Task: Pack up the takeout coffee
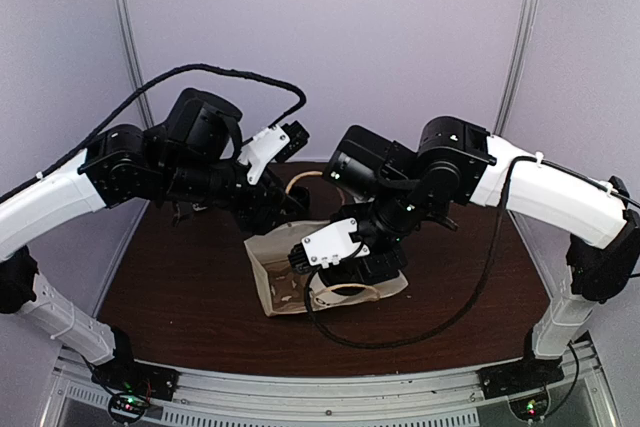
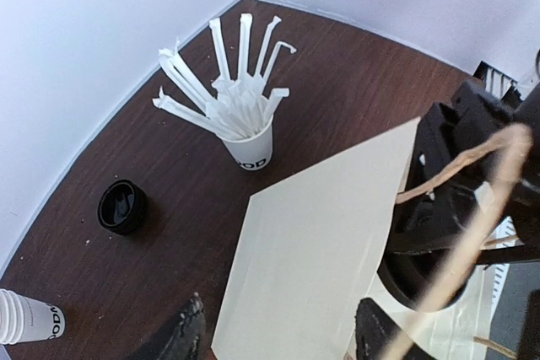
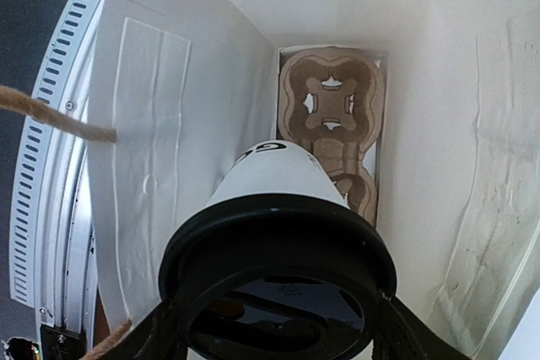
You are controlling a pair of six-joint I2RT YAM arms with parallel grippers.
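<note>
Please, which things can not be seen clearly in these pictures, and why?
Right wrist view: the takeout coffee hides whether its base reaches the cardboard cup carrier; its lettering is too foreshortened to read.
Top view: the right arm covers part of the mouth of the paper bag, so the takeout coffee is mostly unseen.
Left wrist view: the stack of cups is cut off by the left edge.

**Cup lettering, all partial**

Straw cup (image 2: 251,151): black print near the base reads roughly "OOD", and the start of the word is cut off round the side. Stack of lidless cups (image 2: 25,318), bottom-left corner: same black print turned sideways, about "OD" legible. Takeout coffee (image 3: 272,176), right wrist view: black letters near the base, only a "G"-like shape shows. Its black lid (image 3: 278,292) has a faint embossed mark, too small to read
</note>
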